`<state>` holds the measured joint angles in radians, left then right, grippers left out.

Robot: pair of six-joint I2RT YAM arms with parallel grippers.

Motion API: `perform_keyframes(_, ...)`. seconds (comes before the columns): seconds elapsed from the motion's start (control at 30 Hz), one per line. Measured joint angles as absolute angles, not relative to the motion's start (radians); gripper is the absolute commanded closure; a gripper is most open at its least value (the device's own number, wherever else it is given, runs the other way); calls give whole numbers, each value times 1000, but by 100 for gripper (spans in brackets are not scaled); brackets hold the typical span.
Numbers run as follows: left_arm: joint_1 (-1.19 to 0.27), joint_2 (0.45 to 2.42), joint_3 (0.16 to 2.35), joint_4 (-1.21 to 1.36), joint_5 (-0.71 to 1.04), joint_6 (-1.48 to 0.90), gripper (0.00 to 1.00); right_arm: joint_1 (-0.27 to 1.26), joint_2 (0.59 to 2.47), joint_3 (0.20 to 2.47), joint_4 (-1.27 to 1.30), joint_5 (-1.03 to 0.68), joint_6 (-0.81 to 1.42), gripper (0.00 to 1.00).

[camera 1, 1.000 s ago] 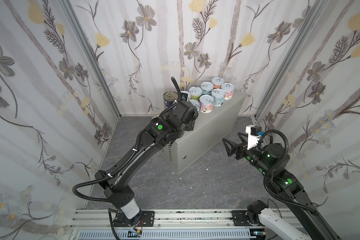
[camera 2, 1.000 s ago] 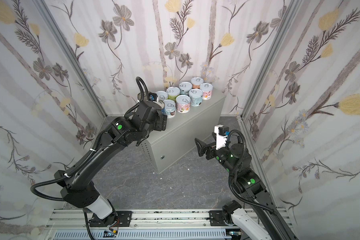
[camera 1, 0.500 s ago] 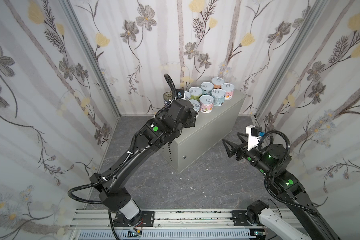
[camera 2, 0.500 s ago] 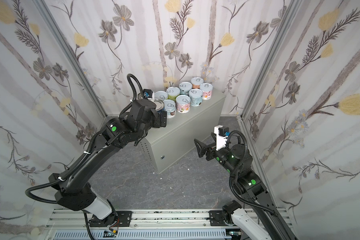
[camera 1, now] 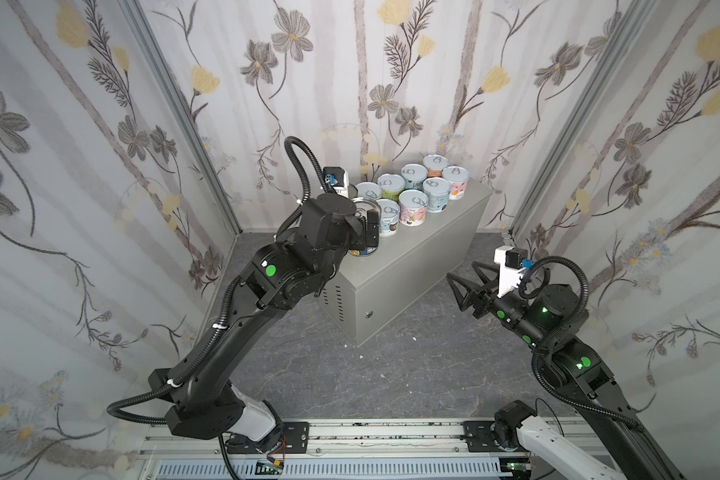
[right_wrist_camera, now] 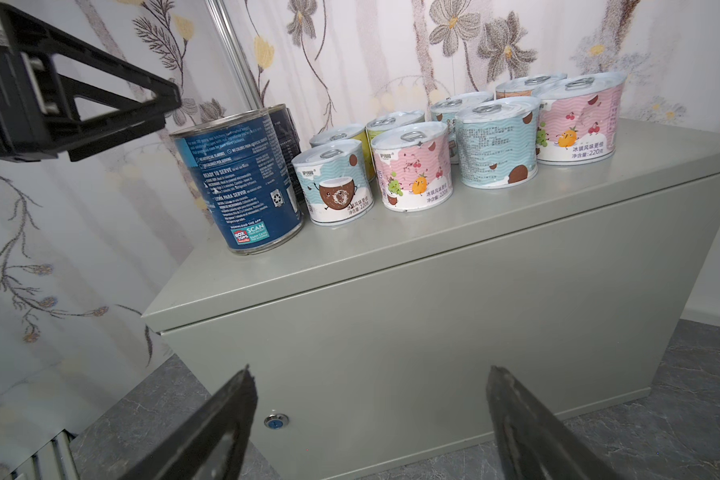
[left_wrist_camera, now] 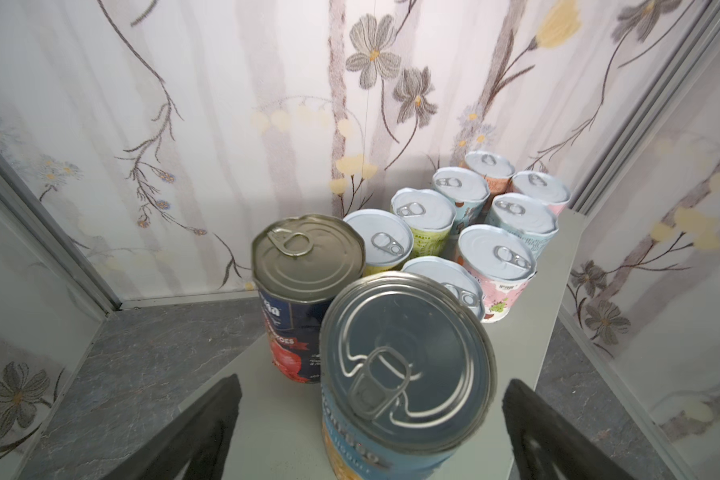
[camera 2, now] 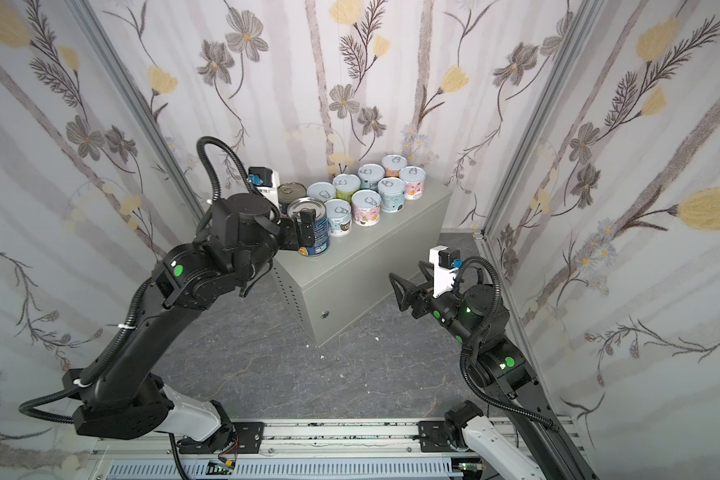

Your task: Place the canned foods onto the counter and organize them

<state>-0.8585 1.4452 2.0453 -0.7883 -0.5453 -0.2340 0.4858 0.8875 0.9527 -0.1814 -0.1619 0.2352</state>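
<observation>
Now the left tool (left_wrist_camera: pixel 373 384) stands wide open around the just-released blue can (left_wrist_camera: pixel 404 361) on the counter (right_wrist_camera: pixel 391 249); right tool (right_wrist_camera: pixel 371 370) parted, empty; placing looks finished.

The space is enclosed by three white wall panels (camera 1: pixel 350 83), papered with pale grey-brown stripes and with grey and yellow flowers on dark stems. In both top views one panel is set at twelve o'clock and the others at nine and three. The panels are joined by two bare aluminium corner posts (camera 1: pixel 184 120), seen at eleven and one o'clock. A dark grey marbled floor (camera 1: pixel 391 386) is laid between them, and a few small white scraps (camera 1: pixel 415 338) are scattered on it toward six o'clock. Everything is lit softly and evenly.
</observation>
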Motion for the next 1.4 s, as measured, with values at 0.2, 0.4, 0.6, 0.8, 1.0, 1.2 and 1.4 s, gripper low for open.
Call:
perform_keyframes(0.2,-859,1320,2006,-724,-545,-232,0,543,931,999,-189,-167,260,32)
perform_keyframes(0.4,-858,1196,1866,-686,-581,-231,0,674,1028,1074,-183,-123,262,45)
perform_keyframes(0.6,-823,1070,1667,-675,-642,-252,0,746,1116,1124,-176,-80,262,36)
perform_keyframes(0.8,-649,966,1492,-671,-615,-289,0,746,1097,1119,-167,-19,260,27)
perform_keyframes(1.0,-474,932,1395,-662,-526,-310,0,658,979,1061,-146,15,253,8)
perform_keyframes(1.2,-334,912,1228,-598,-447,-321,0,512,828,891,-99,96,258,0)
perform_keyframes(1.4,-186,933,1008,-463,-390,-340,0,450,741,651,54,250,260,0)
